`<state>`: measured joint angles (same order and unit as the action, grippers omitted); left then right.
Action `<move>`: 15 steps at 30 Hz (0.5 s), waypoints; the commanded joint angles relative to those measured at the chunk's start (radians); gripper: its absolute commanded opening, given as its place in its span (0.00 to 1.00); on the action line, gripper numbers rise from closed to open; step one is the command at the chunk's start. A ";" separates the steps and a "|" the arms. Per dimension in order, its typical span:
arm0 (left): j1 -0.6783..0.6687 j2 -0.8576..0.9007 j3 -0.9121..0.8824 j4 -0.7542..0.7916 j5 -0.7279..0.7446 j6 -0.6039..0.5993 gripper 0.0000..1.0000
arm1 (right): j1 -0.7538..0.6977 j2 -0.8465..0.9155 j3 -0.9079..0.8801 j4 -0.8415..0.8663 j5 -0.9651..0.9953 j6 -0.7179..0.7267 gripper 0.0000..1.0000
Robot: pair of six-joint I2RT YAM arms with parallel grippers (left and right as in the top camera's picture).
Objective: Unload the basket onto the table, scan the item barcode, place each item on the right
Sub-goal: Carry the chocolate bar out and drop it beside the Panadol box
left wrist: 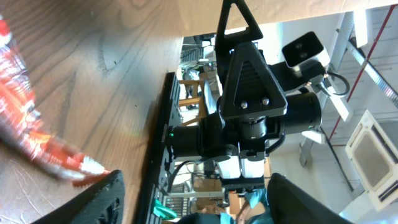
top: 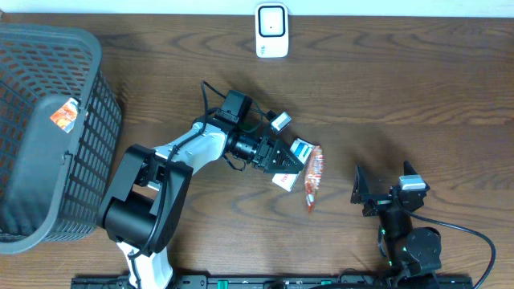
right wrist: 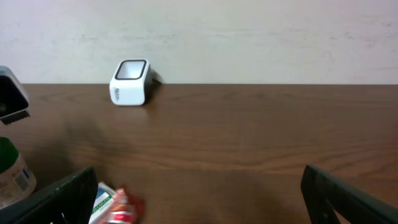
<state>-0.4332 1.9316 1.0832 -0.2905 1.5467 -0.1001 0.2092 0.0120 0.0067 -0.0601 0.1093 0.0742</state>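
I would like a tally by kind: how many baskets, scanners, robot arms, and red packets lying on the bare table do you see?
Basket: 1
Scanner: 1
Robot arms: 2, left arm and right arm
Red packet: 1
Total: 5

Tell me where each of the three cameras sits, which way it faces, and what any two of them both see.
Overhead: above the table, looking straight down on basket, scanner, snack packet; left arm and right arm show.
Left wrist: low over the table, rolled sideways, facing the right arm; its own fingers frame the bottom.
Right wrist: low, facing the scanner and back wall; its own fingers in the bottom corners.
Shared: all three see the snack packet; overhead and right wrist see the scanner.
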 commanded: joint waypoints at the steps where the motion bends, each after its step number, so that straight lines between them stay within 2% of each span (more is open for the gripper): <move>1: 0.003 -0.005 0.012 -0.002 0.026 0.002 0.70 | 0.008 -0.006 -0.001 -0.004 0.006 -0.008 0.99; 8: 0.011 -0.088 0.047 -0.002 0.026 -0.056 0.70 | 0.008 -0.006 -0.001 -0.004 0.006 -0.008 0.99; 11: 0.013 -0.185 0.074 0.010 0.018 -0.064 0.75 | 0.008 -0.006 -0.001 -0.004 0.006 -0.008 0.99; 15: 0.014 -0.365 0.116 0.049 -0.164 -0.214 0.84 | 0.008 -0.006 -0.001 -0.004 0.006 -0.008 0.99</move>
<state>-0.4263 1.6947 1.1393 -0.2554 1.4887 -0.2092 0.2092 0.0120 0.0067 -0.0605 0.1097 0.0742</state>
